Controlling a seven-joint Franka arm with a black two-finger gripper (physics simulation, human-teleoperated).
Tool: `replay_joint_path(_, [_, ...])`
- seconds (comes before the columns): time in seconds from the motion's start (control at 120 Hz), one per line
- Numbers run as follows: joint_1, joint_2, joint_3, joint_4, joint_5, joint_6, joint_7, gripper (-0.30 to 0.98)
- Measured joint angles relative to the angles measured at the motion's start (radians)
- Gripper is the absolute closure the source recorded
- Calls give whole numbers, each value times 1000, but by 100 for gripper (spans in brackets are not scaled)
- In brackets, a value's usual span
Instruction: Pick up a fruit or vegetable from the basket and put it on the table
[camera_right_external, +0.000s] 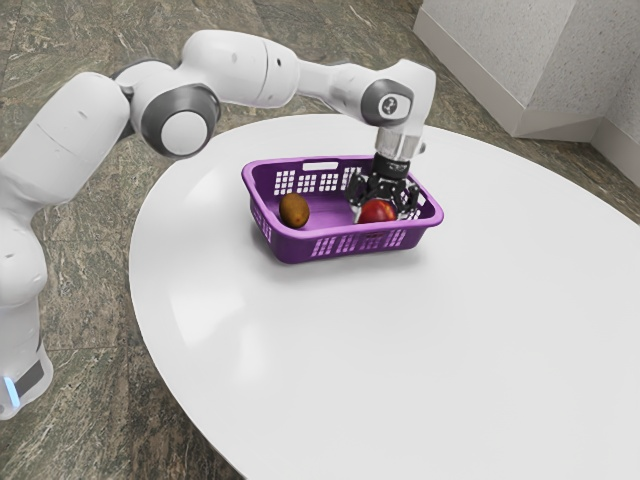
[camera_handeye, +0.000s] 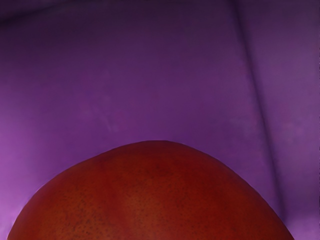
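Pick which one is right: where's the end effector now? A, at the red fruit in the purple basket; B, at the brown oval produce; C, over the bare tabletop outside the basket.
A: the end effector is down inside the purple basket at the red fruit, while the brown oval produce lies apart, toward the exterior view's left.

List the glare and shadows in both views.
Exterior view: pale glare on the table, toward the exterior view's left, and a soft shadow on it along the near side of the basket. Wrist view: dim light on the basket's purple, with a brighter patch beside the red fruit, itself darkly lit.
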Motion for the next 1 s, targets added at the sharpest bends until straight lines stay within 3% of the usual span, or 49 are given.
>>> replay_joint_path(0.092, [4, -4, 1, 0, 1, 2, -1, 30])
replay_joint_path(0.192, [14, -26, 4, 1, 4, 1, -3, 41])
replay_joint_path(0.425, [-6, -148, 3, 2, 33, -10, -6, 53])
replay_joint_path(0.683, [-222, -186, -3, 5, 72, 0, -23, 56])
replay_joint_path(0.917, [-317, -154, -6, 38, 98, 50, -52, 57])
replay_joint_path(1.0, [-321, -153, -6, 38, 98, 64, -60, 40])
